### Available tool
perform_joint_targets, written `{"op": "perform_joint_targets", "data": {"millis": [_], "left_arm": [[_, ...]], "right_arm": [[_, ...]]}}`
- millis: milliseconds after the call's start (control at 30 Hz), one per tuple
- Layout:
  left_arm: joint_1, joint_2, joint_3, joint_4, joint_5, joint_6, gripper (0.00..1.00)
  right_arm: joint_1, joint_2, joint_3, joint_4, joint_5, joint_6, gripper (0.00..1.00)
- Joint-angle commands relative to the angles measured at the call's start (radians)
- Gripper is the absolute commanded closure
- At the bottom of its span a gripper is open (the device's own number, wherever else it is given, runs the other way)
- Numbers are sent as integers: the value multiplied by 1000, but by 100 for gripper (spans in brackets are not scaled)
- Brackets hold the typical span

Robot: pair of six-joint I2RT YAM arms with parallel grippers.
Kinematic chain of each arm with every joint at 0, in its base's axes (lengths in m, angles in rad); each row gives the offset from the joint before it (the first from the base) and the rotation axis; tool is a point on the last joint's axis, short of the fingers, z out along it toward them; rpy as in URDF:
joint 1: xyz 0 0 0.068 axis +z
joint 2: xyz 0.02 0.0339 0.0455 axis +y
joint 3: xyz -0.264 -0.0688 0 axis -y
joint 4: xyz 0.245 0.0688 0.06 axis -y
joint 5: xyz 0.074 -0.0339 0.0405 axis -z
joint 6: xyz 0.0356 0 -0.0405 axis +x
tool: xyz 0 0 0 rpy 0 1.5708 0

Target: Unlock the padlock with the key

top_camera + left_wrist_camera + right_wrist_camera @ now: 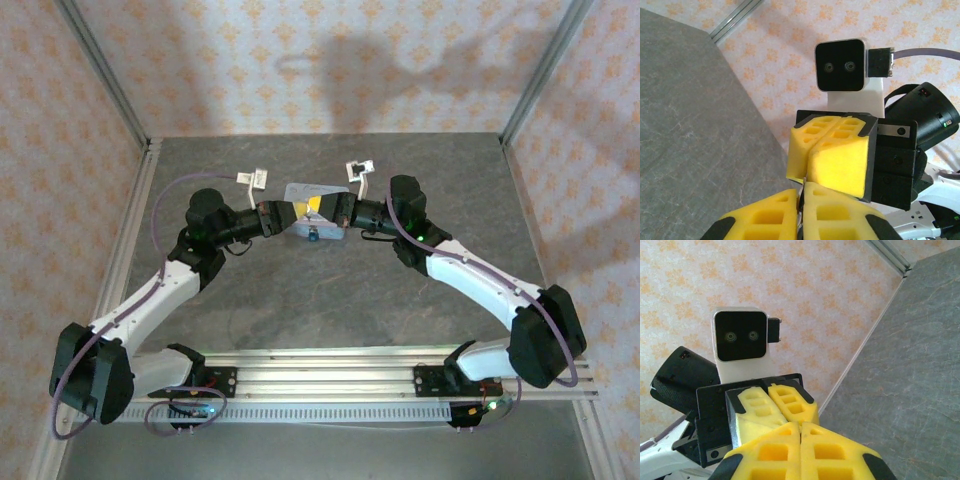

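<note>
Jaws pinched tip to tip, tiny dark-blue padlock (313,237) beside

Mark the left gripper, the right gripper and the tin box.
left gripper (801,200), left wrist view, the seam between its yellow fingertips.
right gripper (800,432), right wrist view, the seam between its yellow fingertips.
tin box (300,190), top external view, its pale far left part.

left gripper (297,212) and right gripper (322,207) meet tip to tip over the tin box (298,190), crowding the centre. the grey table (330,300) lies open either side.
</note>
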State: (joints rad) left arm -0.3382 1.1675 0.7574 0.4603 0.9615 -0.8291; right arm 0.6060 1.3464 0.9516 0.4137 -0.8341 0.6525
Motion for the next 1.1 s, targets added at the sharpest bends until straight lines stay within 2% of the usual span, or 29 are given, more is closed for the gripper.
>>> {"op": "perform_joint_targets", "data": {"millis": [0, 133, 500, 533, 633, 1067], "left_arm": [[4, -40, 14, 23, 7, 14, 92], [4, -44, 14, 20, 6, 16, 100], [4, -40, 21, 5, 3, 24, 100], [4, -39, 21, 4, 3, 24, 99], [4, -37, 23, 3, 4, 22, 89], [4, -35, 27, 6, 12, 21, 85]], "right_arm": [[5, -22, -18, 46, 22, 1, 100], [4, -31, -32, 57, 55, 5, 100], [6, -36, -74, 123, 102, 46, 100], [8, -35, -74, 126, 104, 47, 100], [12, -34, -73, 128, 108, 47, 100], [18, -23, -68, 129, 111, 44, 100]]}}
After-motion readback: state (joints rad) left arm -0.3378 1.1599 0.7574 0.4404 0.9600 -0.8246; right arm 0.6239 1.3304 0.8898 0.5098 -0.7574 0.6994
